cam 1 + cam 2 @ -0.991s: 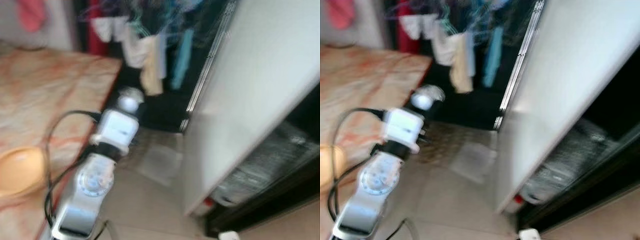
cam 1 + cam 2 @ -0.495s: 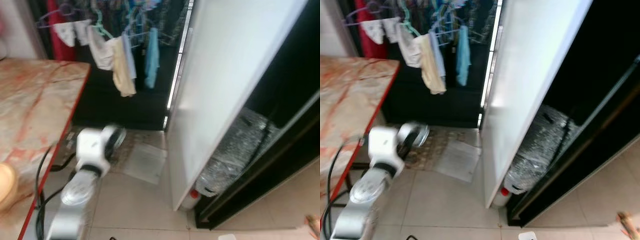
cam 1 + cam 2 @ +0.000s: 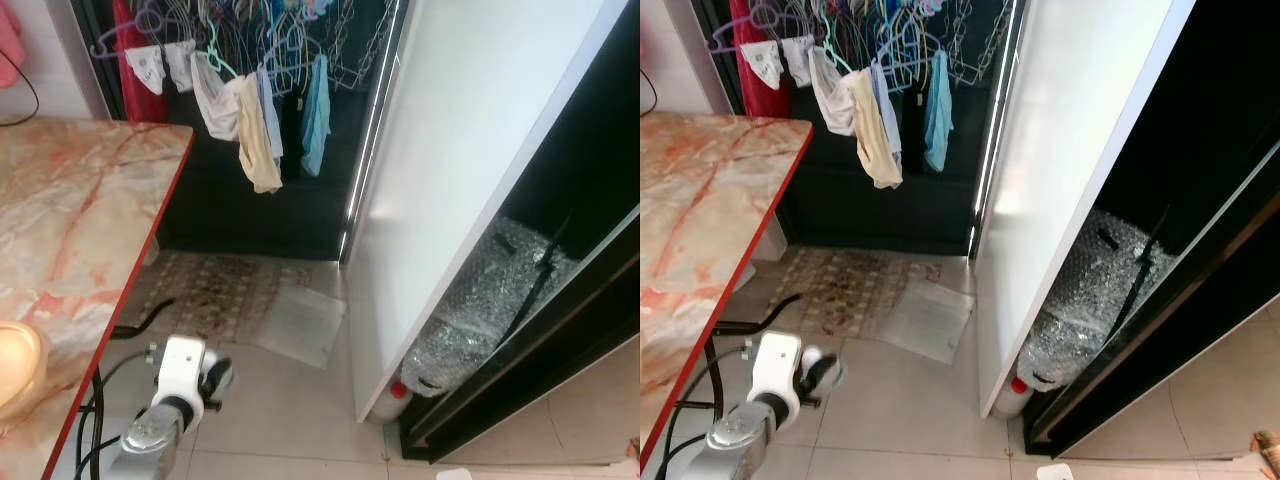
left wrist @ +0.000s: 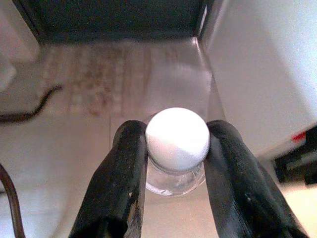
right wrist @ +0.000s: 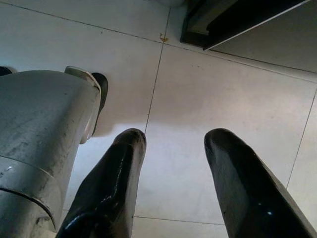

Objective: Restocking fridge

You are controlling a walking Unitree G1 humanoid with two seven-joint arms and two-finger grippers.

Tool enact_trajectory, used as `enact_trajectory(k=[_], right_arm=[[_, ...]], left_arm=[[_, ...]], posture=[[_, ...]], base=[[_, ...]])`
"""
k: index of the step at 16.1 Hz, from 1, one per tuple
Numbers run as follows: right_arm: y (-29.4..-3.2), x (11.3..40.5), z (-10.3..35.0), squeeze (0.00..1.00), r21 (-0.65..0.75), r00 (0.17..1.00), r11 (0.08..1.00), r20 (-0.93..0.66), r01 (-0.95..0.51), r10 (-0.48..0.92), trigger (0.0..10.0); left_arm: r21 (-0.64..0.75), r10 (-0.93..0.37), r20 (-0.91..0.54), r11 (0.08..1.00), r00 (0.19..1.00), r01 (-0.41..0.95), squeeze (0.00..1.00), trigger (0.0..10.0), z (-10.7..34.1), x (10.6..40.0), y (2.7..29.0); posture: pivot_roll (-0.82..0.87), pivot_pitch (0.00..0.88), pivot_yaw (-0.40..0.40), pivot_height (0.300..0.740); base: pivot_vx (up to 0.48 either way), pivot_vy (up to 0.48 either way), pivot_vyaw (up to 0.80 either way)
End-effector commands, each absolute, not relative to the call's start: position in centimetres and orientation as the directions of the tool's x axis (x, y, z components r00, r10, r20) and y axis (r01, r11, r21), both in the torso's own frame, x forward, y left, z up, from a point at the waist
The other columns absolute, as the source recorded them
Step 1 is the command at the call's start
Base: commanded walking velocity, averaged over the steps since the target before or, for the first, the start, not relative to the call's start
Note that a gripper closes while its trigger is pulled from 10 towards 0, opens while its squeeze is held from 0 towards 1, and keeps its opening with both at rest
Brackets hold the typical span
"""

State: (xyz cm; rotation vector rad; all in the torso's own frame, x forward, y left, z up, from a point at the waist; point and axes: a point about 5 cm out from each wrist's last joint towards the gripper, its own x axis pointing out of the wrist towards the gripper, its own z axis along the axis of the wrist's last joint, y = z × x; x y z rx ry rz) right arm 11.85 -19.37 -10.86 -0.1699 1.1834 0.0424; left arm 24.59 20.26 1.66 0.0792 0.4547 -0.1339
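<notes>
Head views: the left gripper (image 3: pixel 215 377) hangs low beside the red-edged, orange-veined marble table (image 3: pixel 70 230), above the pale tiled floor (image 3: pixel 910 420). Ahead of it and to its right stands the tall white cabinet door (image 3: pixel 470 180), swung open, with a wad of clear bubble wrap (image 3: pixel 480 310) in the dark cabinet behind and a small red-capped clear bottle (image 3: pixel 392 400) at the door's foot. Beyond the gripper lie a patterned brown mat (image 3: pixel 215 295) and a flat grey sheet (image 3: pixel 300 322); above them, assorted laundry on hangers (image 3: pixel 875 90). A round tan bowl (image 3: pixel 15 365) sits on the table to the gripper's left.

Left wrist view: the left gripper's two black fingers (image 4: pixel 126 173) are clamped on a clear plastic bottle with a white round cap (image 4: pixel 177 144), one finger on either side of its neck.

Right wrist view: the right gripper (image 5: pixel 173 139) points down at the floor tiles, fingers spread apart and holding nothing, with the robot's grey leg (image 5: pixel 39 134) just beside one finger.
</notes>
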Motion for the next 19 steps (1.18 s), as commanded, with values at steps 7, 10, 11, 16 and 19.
enact_trajectory(k=[7, 10, 11, 16, 19], right_arm=[[-19.3, 11.9, -10.9, 0.00, -0.109, 0.380, 0.987, -0.923, -0.121, -0.056, 10.0], [-19.2, 12.1, -10.8, 0.00, -0.107, 0.382, 0.988, -0.922, -0.113, -0.056, 10.0], [-19.1, 12.2, -10.8, 0.00, -0.106, 0.384, 0.988, -0.922, -0.115, -0.054, 10.0], [-19.2, 12.2, -10.8, 0.00, -0.109, 0.386, 0.987, -0.921, -0.119, -0.055, 10.0], [-19.2, 12.1, -10.8, 0.00, -0.109, 0.381, 0.986, -0.923, -0.124, -0.055, 10.0]], left_arm=[[0.060, -0.062, -0.622, 0.990, 0.780, 0.126, 0.00, 10.0, -2.8, 22.8, 22.1], [-0.004, 0.026, -0.697, 0.999, 0.716, -0.041, 0.00, 10.0, -4.9, 21.7, 22.7], [-0.051, 0.042, -0.683, 0.993, 0.729, -0.105, 0.00, 10.0, -4.8, 21.9, 22.7], [-0.196, -0.018, -0.757, 0.960, 0.654, -0.202, 0.00, 10.0, -5.9, 21.5, 22.0], [-0.264, -0.108, -0.793, 0.948, 0.600, -0.178, 0.00, 10.0, -6.5, 20.9, 21.0]], posture=[[0.11, 0.064, -0.091, 0.740], [0.10, 0.057, -0.087, 0.740], [0.10, 0.056, -0.088, 0.740], [0.10, 0.058, -0.093, 0.740], [0.10, 0.065, -0.094, 0.740]], base=[[0.000, 0.000, 0.00], [0.000, 0.000, 0.00], [0.000, 0.000, 0.00], [0.000, 0.000, 0.00], [0.000, 0.000, 0.00]])
